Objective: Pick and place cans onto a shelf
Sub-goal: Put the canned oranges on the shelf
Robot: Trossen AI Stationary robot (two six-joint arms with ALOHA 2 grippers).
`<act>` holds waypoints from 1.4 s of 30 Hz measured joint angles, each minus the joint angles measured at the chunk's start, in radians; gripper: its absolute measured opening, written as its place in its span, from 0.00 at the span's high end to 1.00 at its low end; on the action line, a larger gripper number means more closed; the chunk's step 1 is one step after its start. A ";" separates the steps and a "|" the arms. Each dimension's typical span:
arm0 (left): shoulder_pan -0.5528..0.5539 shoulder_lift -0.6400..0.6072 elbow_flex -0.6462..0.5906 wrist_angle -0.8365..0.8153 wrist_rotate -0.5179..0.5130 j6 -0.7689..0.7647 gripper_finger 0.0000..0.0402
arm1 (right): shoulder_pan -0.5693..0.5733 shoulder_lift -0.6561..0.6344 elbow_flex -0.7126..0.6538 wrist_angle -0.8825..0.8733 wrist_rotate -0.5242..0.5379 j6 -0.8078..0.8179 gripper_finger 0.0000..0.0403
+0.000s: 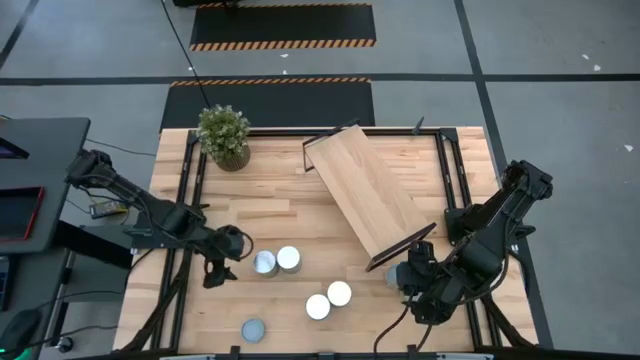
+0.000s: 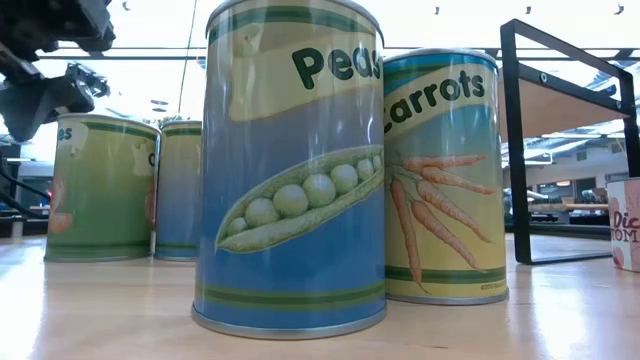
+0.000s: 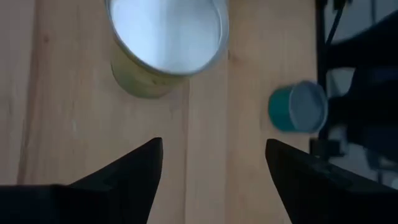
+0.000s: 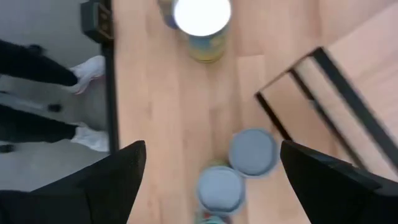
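- Grey concrete flooring with black-and-yellow hazard strips surrounds a light wooden table (image 1: 280, 215) framed by black rails.
- Six cans show from above: a pair touching near the table's middle, one silvery (image 1: 265, 263) and one white (image 1: 288, 258); a second touching white pair (image 1: 329, 300) toward the near edge; a lone blue-grey can (image 1: 253, 329) at the near edge; and one partly hidden by the right gripper.
- At table height, the nearest can reads "Peas" (image 2: 290, 165) over a pod picture, and the one just behind it reads "Carrots" (image 2: 445, 170); two green-labelled cans (image 2: 100, 185) stand farther back, their writing cut off.
- A pink can (image 2: 625, 222) at the frame's edge shows only broken letters.
- The shelf (image 1: 368, 195), a long pale board with black end brackets, lies diagonally across the table's far right part, its near bracket close beside the right arm.
- The left gripper (image 1: 216, 270) hangs just beside the middle pair, its fingers (image 3: 134, 177) part open and holding nothing, a white-topped can (image 3: 165, 40) ahead of them.
- The right gripper (image 1: 415, 285) hovers near the right edge, fingers (image 4: 118, 180) wide and empty, above two grey-topped cans (image 4: 252, 151).
- A potted plant (image 1: 224, 136) stands at the far left corner, well apart from the cans.
- A person's dark legs and white shoes (image 4: 87, 65) show beyond the table's edge.
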State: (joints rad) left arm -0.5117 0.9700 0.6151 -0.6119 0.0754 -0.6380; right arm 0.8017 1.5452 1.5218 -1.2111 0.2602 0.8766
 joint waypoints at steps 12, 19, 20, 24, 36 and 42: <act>0.000 0.147 0.000 -0.002 -0.038 -0.049 0.13 | -0.021 0.000 0.010 -0.011 0.000 0.021 0.06; -0.003 0.202 0.000 0.137 -0.145 -0.052 0.02 | -0.034 0.000 0.010 -0.024 0.002 0.018 0.06; -0.003 0.209 0.000 0.156 -0.163 -0.046 0.02 | -0.037 0.000 0.010 -0.025 0.003 0.018 0.06; -0.004 0.232 0.000 0.207 -0.239 -0.029 0.03 | -0.047 0.000 0.010 -0.025 0.004 0.013 0.06; -0.010 0.256 0.000 0.281 -0.326 0.007 0.03 | -0.061 0.000 0.009 -0.024 0.008 0.013 0.06; -0.009 0.265 0.000 0.287 -0.353 0.007 0.03 | -0.071 0.000 0.009 -0.021 0.027 0.013 0.06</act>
State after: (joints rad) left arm -0.5209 1.2345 0.6151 -0.3246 -0.2775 -0.6312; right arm 0.7303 1.5452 1.5311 -1.2322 0.2873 0.8900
